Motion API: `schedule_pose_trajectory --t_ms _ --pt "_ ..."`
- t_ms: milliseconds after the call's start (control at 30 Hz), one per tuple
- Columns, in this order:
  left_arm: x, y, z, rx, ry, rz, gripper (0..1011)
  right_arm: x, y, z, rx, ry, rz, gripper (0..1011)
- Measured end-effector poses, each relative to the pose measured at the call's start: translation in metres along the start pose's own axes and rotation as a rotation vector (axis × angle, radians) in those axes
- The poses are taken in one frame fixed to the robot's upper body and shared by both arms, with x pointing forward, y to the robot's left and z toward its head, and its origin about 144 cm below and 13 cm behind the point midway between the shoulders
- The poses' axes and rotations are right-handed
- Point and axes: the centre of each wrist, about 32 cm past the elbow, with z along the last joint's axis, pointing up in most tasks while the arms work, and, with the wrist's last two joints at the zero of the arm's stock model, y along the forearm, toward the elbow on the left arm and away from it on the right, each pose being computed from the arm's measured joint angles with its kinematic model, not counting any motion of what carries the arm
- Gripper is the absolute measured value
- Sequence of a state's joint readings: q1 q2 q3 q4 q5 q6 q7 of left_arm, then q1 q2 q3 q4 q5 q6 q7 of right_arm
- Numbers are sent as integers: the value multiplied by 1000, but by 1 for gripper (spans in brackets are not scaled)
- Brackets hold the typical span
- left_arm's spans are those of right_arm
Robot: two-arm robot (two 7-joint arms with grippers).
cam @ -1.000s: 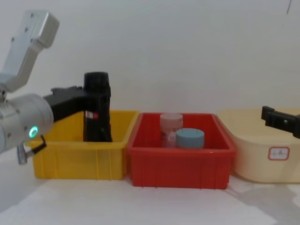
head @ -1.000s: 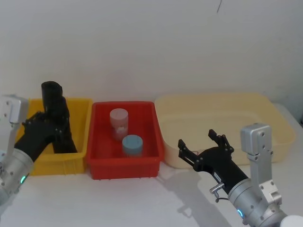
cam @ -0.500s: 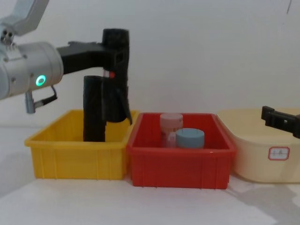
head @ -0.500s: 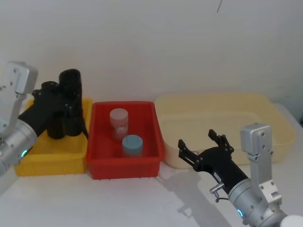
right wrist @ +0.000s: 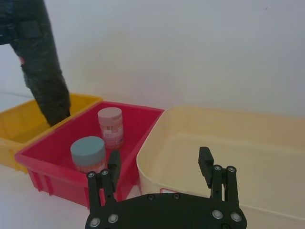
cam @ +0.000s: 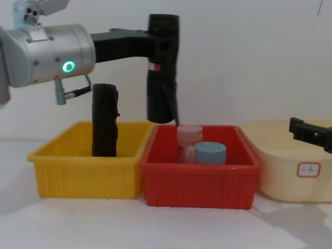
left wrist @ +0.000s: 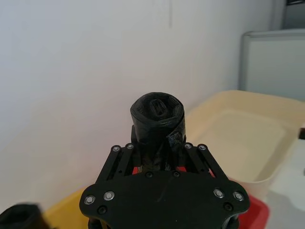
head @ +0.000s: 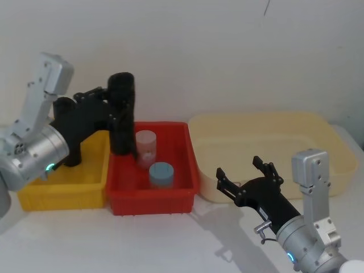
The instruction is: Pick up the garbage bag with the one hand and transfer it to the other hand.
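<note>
My left gripper (head: 116,105) is shut on the garbage bag (head: 121,116), a tall black crinkled roll with a small red-and-white sticker (cam: 152,67). The bag (cam: 163,78) hangs upright in the air above the left end of the red bin (cam: 199,184), its bottom clear of the rim. The left wrist view shows the roll's top (left wrist: 157,117) sticking up between the fingers (left wrist: 156,148). My right gripper (head: 247,173) stands open and empty low at the right, in front of the cream tub (head: 261,148). From the right wrist the bag (right wrist: 40,62) shows far off, beyond the open right gripper (right wrist: 159,167).
A second black roll (cam: 105,120) without a sticker stands in the yellow bin (cam: 85,176). The red bin (head: 153,205) holds a pink jar (head: 145,147) and a blue-lidded jar (head: 161,173). The big cream tub (cam: 290,171) sits to the right. A white wall is close behind.
My left gripper has lifted the garbage bag out of the yellow bin and carried it up and right, to above the red bin's left end. The right arm has stayed still.
</note>
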State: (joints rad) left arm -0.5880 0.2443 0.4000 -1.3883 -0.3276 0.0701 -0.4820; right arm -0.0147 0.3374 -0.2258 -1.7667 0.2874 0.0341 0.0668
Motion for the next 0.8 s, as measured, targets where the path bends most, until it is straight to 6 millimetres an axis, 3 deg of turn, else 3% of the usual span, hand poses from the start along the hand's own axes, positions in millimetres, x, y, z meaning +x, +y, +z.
schedule_pose_trajectory --t_ms 800 --pt "-10 -69 -23 -126 124 -285 371 0 0 0 0 0 0 1000"
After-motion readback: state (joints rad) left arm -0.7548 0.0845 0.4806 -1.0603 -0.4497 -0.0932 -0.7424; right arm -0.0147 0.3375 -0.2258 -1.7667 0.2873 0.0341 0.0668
